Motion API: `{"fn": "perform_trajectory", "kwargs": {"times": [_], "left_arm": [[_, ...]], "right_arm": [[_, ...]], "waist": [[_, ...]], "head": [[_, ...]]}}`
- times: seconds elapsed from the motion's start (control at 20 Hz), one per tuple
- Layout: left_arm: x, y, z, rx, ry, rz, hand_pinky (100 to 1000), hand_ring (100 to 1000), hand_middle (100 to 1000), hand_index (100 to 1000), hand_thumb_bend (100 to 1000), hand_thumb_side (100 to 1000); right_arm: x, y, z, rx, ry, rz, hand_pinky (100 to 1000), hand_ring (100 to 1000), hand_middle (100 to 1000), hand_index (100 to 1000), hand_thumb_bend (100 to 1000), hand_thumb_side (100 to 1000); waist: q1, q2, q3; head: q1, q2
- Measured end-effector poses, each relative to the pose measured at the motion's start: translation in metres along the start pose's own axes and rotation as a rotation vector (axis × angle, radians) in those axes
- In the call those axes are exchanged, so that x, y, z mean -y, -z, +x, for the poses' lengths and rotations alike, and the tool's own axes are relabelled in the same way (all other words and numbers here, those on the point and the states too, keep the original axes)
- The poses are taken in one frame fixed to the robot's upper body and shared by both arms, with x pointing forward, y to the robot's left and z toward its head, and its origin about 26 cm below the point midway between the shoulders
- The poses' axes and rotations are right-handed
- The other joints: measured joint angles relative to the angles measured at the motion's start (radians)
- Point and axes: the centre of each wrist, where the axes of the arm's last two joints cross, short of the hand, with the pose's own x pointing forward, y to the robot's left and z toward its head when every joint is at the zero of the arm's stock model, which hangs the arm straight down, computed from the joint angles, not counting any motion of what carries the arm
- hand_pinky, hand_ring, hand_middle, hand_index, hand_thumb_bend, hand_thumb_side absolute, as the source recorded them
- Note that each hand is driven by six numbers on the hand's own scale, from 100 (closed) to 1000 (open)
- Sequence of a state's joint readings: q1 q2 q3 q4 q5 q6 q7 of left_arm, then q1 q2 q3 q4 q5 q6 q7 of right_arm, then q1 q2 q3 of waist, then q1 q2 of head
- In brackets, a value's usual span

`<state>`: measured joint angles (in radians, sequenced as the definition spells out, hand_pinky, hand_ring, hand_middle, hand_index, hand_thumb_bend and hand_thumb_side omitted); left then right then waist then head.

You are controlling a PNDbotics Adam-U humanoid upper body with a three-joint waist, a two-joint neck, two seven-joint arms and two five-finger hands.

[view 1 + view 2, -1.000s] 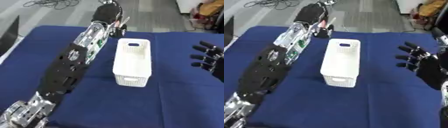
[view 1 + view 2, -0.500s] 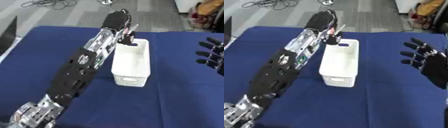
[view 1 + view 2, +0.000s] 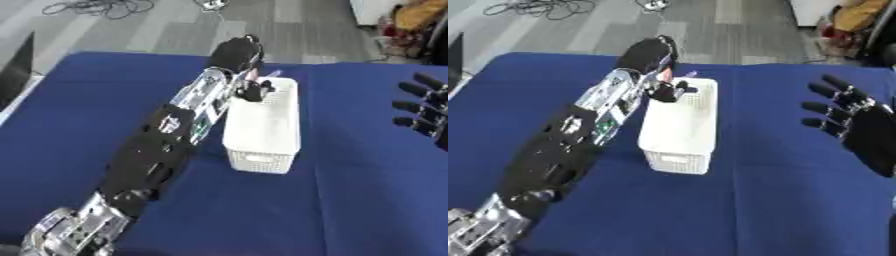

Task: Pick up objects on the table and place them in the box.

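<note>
A white slotted box (image 3: 259,161) stands lengthwise in the middle of the blue table (image 3: 350,200). My left arm stretches up the view's left side, and my left hand (image 3: 238,56) hangs over the box's far end. Its fingers (image 3: 663,92) are curled down round a small pale, pinkish object (image 3: 668,75), with a thin light tip poking out toward the box's far rim. What lies inside the box is hidden by the hand and the walls. My right hand (image 3: 861,126) is open at the right edge, fingers spread, well apart from the box.
Grey floor with black cables (image 3: 96,7) lies beyond the table's far edge. A dark panel (image 3: 16,70) stands at the far left. Yellow and red things (image 3: 416,15) sit at the top right corner. Blue cloth shows on both sides of the box.
My left hand has come from beyond the box's far left corner to over its far end, carrying the small object. The right hand has stayed open at the right.
</note>
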<state>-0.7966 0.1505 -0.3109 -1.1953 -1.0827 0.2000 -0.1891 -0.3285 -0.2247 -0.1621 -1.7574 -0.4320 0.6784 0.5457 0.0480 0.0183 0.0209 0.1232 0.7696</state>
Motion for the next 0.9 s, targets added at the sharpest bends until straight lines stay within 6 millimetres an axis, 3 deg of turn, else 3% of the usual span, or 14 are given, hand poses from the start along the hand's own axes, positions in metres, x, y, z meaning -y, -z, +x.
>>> {"fn": "perform_trajectory", "kwargs": {"times": [0.1, 0.3, 0.65, 0.9], "left_arm": [[0.0033, 0.0005, 0.0004, 0.034, -0.012, -0.037, 100, 368, 660, 741, 376, 348], [0.0066, 0.0009, 0.0017, 0.082, -0.036, -0.073, 100, 460, 752, 793, 394, 369], [0.0074, 0.001, 0.0019, 0.102, -0.037, -0.077, 100, 496, 770, 800, 390, 364], [0.0096, 0.0, 0.001, 0.101, -0.039, -0.078, 100, 445, 721, 784, 390, 353]], "right_arm": [[0.0, 0.0, 0.0, 0.0, 0.002, 0.0, 735, 812, 943, 1000, 556, 1000], [0.0, 0.0, 0.0, -0.001, 0.005, -0.001, 735, 812, 943, 1000, 555, 1000], [0.0, 0.0, 0.0, -0.001, 0.006, 0.0, 735, 812, 943, 1000, 554, 1000], [-0.0001, 0.0001, 0.0, -0.001, 0.005, -0.001, 736, 810, 940, 1000, 554, 1000]], "waist": [[0.0, 0.0, 0.0], [0.0, 0.0, 0.0], [0.0, 0.0, 0.0], [0.0, 0.0, 0.001]], "head": [[0.0, 0.0], [0.0, 0.0], [0.0, 0.0], [0.0, 0.0]]}}
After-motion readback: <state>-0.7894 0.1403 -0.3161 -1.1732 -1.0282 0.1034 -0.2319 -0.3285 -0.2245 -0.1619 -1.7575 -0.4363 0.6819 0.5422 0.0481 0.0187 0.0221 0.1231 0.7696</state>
